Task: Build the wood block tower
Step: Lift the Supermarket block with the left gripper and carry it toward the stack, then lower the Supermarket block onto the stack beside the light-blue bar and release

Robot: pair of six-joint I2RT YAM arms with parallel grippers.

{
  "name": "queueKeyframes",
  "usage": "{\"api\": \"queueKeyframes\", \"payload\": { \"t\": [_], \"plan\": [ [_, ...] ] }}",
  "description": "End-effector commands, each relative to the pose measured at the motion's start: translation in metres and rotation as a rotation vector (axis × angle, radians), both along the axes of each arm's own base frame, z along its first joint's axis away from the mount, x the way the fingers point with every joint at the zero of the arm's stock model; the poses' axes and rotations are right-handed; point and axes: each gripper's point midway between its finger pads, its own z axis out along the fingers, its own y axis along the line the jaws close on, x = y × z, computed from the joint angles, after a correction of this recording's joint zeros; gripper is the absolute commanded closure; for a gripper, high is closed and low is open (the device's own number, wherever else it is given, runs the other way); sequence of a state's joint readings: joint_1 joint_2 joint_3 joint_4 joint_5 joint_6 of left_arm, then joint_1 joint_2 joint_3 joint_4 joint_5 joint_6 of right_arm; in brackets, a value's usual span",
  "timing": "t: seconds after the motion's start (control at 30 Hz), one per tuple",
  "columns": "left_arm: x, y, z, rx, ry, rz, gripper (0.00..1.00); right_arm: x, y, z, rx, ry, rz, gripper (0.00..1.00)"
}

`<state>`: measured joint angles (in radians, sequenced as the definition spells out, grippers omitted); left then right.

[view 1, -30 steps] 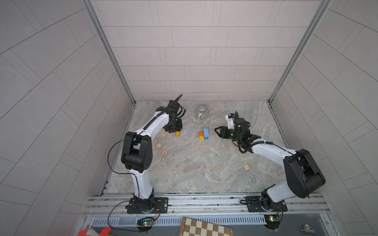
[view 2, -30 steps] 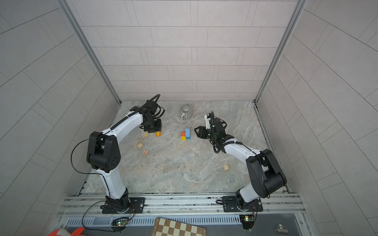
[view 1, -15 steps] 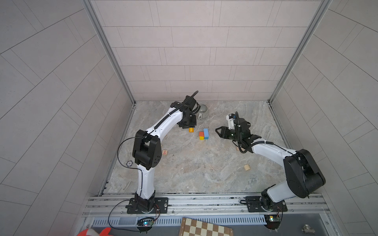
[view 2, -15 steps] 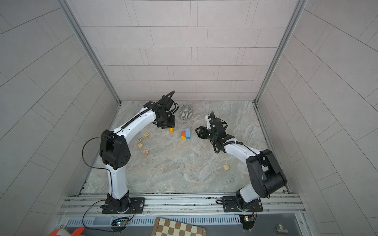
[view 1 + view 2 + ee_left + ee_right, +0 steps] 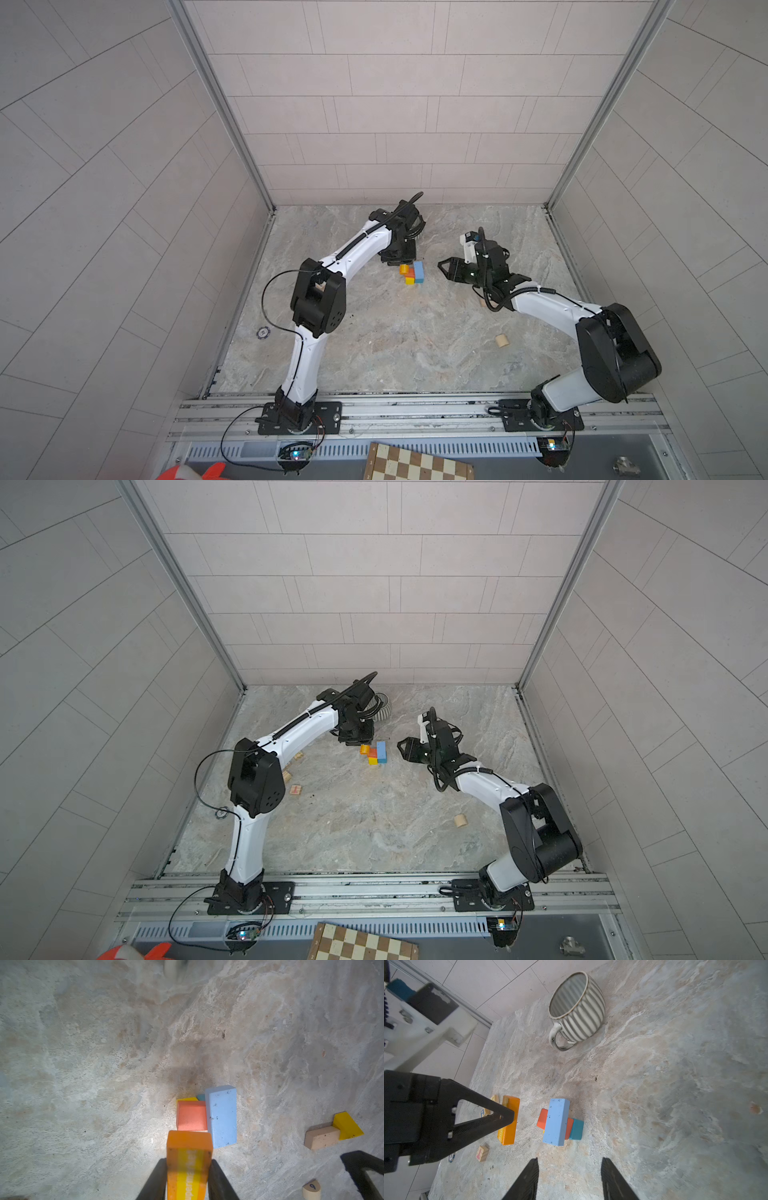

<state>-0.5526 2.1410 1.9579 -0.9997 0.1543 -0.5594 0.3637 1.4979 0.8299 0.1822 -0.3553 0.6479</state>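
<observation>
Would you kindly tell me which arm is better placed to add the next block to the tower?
Left, I would say. The left gripper holds the orange block close to the light blue brick, while the right gripper stands open and empty, short of that brick.

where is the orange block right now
The orange block is clamped between the left gripper's fingers. In both top views it is just left of the stack, with the mug farther back.
</observation>
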Motion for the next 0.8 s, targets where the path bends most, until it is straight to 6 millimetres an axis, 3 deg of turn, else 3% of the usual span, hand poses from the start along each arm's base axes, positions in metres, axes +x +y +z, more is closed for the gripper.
{"api": "queueKeyframes", "payload": {
  "t": [0.0,0.77],
  "plan": [
    [0.003,-0.003,-0.003,0.005,0.005,0.017,0.66,0.004,-0.002,0.001,0.006,0.006,-0.018,0.50],
    [0.015,-0.013,-0.022,-0.006,0.021,0.036,0.66,0.006,0.000,-0.005,0.014,0.023,-0.013,0.51]
  ]
}}
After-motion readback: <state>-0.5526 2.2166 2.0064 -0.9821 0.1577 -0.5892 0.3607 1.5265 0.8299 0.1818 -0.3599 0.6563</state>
